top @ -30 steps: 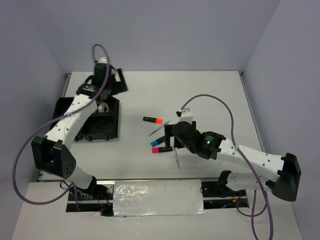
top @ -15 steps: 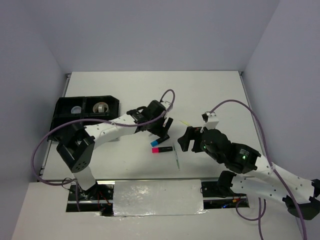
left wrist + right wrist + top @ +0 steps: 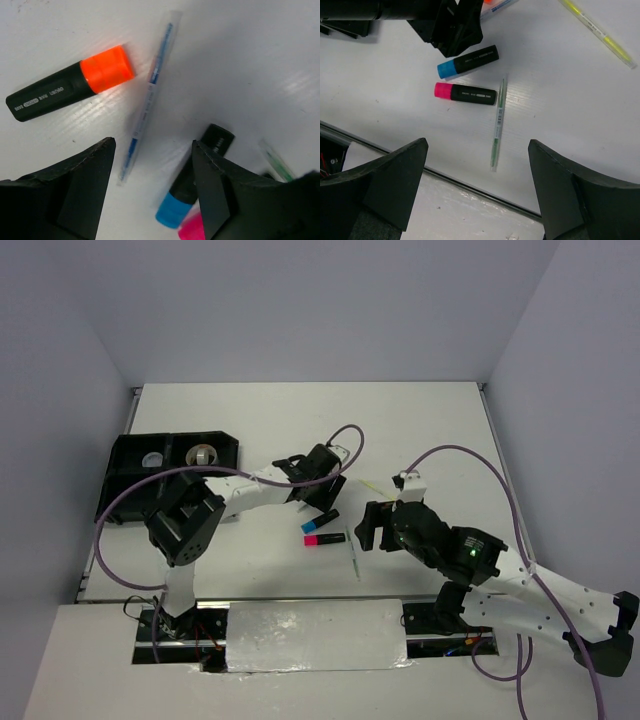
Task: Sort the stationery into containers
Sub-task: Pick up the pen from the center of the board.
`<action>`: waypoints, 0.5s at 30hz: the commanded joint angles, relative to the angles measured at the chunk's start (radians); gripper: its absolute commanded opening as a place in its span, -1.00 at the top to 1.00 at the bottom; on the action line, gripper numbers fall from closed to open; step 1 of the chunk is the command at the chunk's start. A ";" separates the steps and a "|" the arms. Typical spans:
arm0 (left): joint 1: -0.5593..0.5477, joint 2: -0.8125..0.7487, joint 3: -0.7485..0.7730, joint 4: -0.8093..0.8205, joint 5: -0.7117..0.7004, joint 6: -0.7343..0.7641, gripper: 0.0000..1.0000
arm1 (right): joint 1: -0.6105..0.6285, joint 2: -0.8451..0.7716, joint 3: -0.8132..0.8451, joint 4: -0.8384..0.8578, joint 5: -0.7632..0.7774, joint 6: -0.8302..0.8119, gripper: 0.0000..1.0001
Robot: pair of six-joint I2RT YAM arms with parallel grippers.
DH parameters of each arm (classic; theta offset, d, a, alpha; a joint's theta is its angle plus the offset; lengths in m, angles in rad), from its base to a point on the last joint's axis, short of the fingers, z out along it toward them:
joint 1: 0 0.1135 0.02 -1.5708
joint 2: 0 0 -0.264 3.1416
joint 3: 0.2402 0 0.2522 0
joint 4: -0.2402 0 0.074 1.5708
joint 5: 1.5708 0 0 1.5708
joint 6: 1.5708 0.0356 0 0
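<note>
My left gripper (image 3: 322, 498) is open and empty, low over the stationery in the middle of the table. In the left wrist view its gripper (image 3: 152, 145) hangs over a blue-inked pen (image 3: 150, 95), with an orange-ended highlighter (image 3: 70, 89) to the left and a blue-ended highlighter (image 3: 197, 182) by the right finger. My right gripper (image 3: 375, 533) is open and empty, above and to the right of them. Its view shows the blue highlighter (image 3: 468, 62), a pink highlighter (image 3: 465, 93), a pale-green pen (image 3: 497, 122) and a yellow pen (image 3: 597, 32). The black tray (image 3: 125, 475) stands far left.
Two tape rolls (image 3: 203, 453) lie in the tray's back compartments. The yellow pen (image 3: 372, 487) lies between the two grippers. The table's front edge (image 3: 445, 175) runs just below the green pen. The left arm's gripper (image 3: 452, 30) shows in the right wrist view.
My left arm has swung from the tray to the middle of the table and now covers the orange highlighter. My right gripper has moved only a little to the right.
</note>
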State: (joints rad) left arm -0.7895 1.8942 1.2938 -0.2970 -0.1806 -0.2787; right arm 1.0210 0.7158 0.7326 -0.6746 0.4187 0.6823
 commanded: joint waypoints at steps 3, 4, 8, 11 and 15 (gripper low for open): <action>0.064 0.031 0.041 0.056 0.006 0.012 -0.43 | -0.002 -0.007 -0.004 0.035 0.002 -0.009 -0.78; 0.073 0.035 0.045 0.064 0.019 0.012 -0.42 | -0.002 -0.006 -0.004 0.041 -0.001 -0.012 -0.78; 0.078 0.057 0.050 0.070 0.041 0.018 -0.41 | -0.002 0.010 -0.002 0.046 -0.001 -0.017 -0.78; 0.078 0.081 0.042 0.079 0.069 0.018 -0.30 | -0.002 0.027 0.002 0.050 -0.003 -0.020 -0.78; 0.078 0.075 0.004 0.113 0.115 0.015 -0.30 | -0.002 0.040 0.008 0.056 -0.004 -0.024 -0.78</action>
State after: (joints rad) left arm -0.7078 1.9614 1.3087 -0.2390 -0.1242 -0.2653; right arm 1.0210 0.7509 0.7319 -0.6647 0.4072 0.6712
